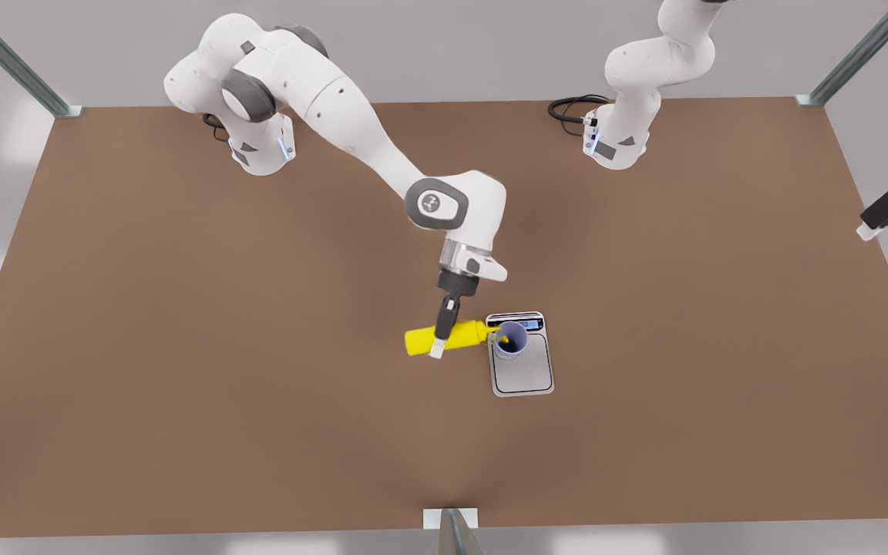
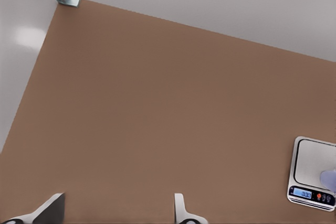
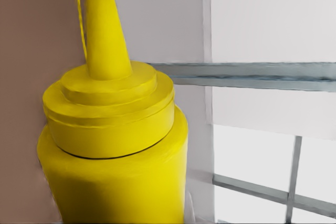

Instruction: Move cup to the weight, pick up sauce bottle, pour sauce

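Sauce bottle (image 1: 455,338) lies tipped on its side a little below the centre of the front view, its pointed nozzle reaching over the rim of the cup (image 1: 511,340) to its right. The right gripper (image 1: 441,338) comes down from above and its fingers are clamped across the yellow body near the middle. In the right wrist view the bottle's (image 3: 113,145) stepped cap and tapering nozzle sit close to the lens, with a thin yellow line beside the nozzle.

That lavender cup stands upright on the weight (image 1: 522,370), toward its display end, near the edge facing the bottle. The scale rests flat on the brown table (image 1: 182,347).

Farther off, at the right edge of the front view, the left gripper (image 1: 886,216) waits beyond the table's side. Its wrist view shows two fingertips (image 2: 181,211) set well apart, with the scale (image 2: 310,166) at lower right.
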`<state>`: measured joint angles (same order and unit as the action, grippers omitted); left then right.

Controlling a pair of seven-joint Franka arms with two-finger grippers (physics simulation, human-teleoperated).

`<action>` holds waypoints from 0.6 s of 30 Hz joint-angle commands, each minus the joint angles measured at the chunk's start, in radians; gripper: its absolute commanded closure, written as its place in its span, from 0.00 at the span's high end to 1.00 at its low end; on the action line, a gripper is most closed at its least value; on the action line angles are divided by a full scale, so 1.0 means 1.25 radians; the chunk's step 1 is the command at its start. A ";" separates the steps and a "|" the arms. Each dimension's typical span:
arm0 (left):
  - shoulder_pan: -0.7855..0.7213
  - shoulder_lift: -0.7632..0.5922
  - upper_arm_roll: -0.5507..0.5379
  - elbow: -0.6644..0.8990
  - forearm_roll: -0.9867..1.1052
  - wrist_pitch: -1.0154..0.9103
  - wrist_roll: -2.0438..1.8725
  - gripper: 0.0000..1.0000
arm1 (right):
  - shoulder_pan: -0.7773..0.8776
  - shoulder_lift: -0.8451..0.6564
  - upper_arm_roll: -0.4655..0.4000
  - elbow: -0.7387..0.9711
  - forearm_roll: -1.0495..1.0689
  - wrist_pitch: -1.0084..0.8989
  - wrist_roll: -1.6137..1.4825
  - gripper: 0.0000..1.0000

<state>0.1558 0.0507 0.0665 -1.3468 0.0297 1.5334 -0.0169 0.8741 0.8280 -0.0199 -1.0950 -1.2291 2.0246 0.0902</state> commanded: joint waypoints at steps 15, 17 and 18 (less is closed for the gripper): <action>-0.134 0.010 0.005 0.000 0.003 0.030 0.000 1.00 | 0.074 0.103 -0.003 0.005 -0.372 -0.165 -0.175 0.57; -0.136 0.010 0.005 0.000 0.003 0.029 0.000 1.00 | 0.074 0.124 -0.004 0.021 -0.373 -0.176 -0.173 0.57; -0.136 0.010 0.005 0.000 0.003 0.029 0.000 1.00 | 0.074 0.140 -0.004 0.033 -0.376 -0.177 -0.174 0.57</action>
<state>-0.0384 0.0630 0.0718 -1.3454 0.0333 1.5693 -0.0169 0.9664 1.0075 -0.0235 -1.0541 -1.7185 1.7946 -0.1276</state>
